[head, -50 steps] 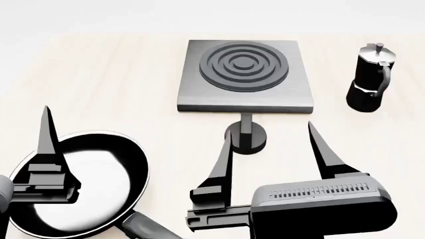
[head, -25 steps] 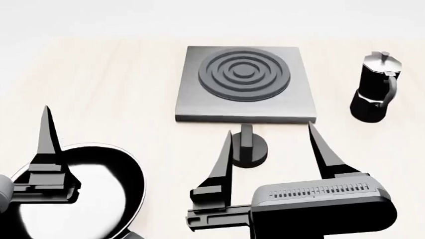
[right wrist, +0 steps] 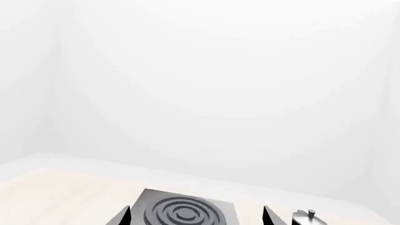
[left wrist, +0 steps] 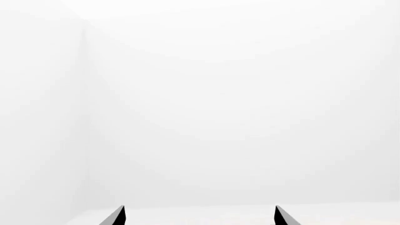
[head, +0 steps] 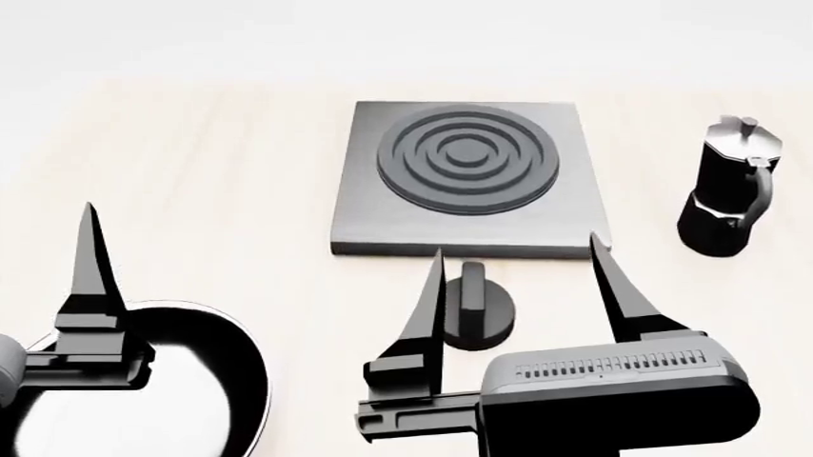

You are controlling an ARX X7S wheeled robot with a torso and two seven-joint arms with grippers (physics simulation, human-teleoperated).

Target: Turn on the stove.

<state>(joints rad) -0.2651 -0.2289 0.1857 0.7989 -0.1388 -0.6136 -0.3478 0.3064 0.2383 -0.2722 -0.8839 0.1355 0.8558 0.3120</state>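
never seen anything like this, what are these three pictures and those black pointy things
These are simulator renders of a two-armed robot. The head view looks down from a camera on its head; the other two come from cameras near each gripper and show mostly white wall.

The black spikes are gripper fingers. The right gripper is open, with its fingers either side of the small round black finned knob, holding nothing. The left gripper is open too, over the black frying pan.

On the pale wooden table lie the flat square brushed-grey metal stove with its ringed burner, and a tall black-and-silver moka pot to its right.
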